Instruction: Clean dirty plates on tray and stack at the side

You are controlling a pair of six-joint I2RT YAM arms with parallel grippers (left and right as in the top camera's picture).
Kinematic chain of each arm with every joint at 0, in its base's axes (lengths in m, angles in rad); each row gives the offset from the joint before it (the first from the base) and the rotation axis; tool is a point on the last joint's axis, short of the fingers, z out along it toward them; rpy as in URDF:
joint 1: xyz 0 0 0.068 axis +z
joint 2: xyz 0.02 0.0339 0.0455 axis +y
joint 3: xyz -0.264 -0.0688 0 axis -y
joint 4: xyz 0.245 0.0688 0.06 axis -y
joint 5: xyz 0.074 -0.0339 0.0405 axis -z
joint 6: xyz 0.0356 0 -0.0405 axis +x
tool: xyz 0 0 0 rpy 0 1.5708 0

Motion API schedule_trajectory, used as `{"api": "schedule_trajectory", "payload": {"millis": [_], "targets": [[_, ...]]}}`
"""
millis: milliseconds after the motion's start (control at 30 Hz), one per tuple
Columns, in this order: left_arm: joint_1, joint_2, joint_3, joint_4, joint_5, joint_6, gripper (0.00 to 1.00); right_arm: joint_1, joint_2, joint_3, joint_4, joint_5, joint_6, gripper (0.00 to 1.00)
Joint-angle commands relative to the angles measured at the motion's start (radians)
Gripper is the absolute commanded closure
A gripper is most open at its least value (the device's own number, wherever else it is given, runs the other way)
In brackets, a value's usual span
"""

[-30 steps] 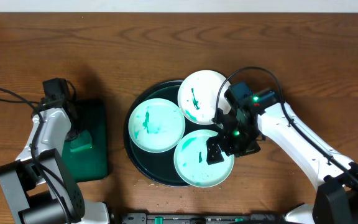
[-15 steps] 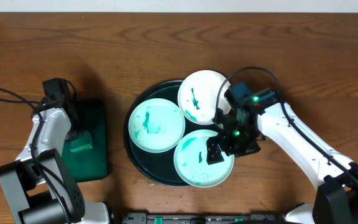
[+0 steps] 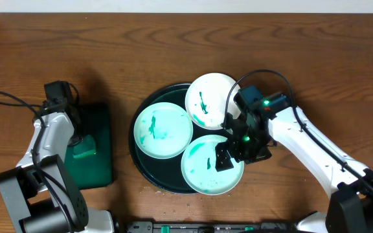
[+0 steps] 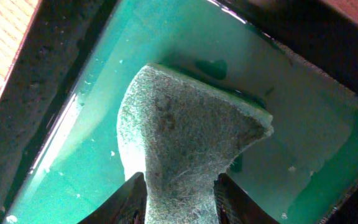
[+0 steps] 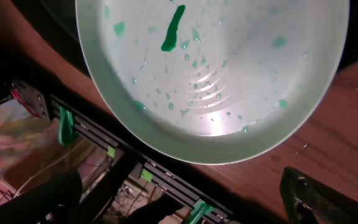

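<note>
Three white plates streaked with teal sit in the round dark tray (image 3: 141, 165): one at the left (image 3: 163, 129), one at the back (image 3: 211, 100), one at the front (image 3: 206, 169). My right gripper (image 3: 225, 156) hovers over the front plate's right rim, open and empty. In the right wrist view the front plate (image 5: 210, 74) fills the top and two dark fingers show, one over bare wood. My left gripper (image 4: 180, 202) is shut on a grey-green sponge (image 4: 185, 137) over the small tray's wet green floor.
The small rectangular green tray (image 3: 101, 152) stands left of the round tray. The table's front edge with a black rail and green clips (image 5: 129, 165) runs just below the front plate. A black cable (image 3: 5, 98) lies at the far left.
</note>
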Motion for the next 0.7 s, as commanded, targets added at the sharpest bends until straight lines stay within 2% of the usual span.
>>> {"api": "schedule_trajectory", "payload": {"millis": [0,233,333,667], "targets": [[0.004,0.027,-0.017,0.002,-0.039,-0.013,0.63,0.01,-0.003,-0.005,-0.003,-0.008,0.009,0.01],[0.004,0.095,-0.017,0.002,-0.034,-0.012,0.68,0.01,-0.003,-0.005,-0.003,-0.008,0.009,0.01],[0.004,0.11,-0.017,0.002,-0.034,-0.012,0.74,0.01,-0.003,-0.005,-0.002,-0.008,0.009,0.01],[0.004,0.075,-0.016,0.001,-0.034,-0.012,0.76,0.01,-0.003,-0.005,0.004,-0.008,0.009,0.01]]}}
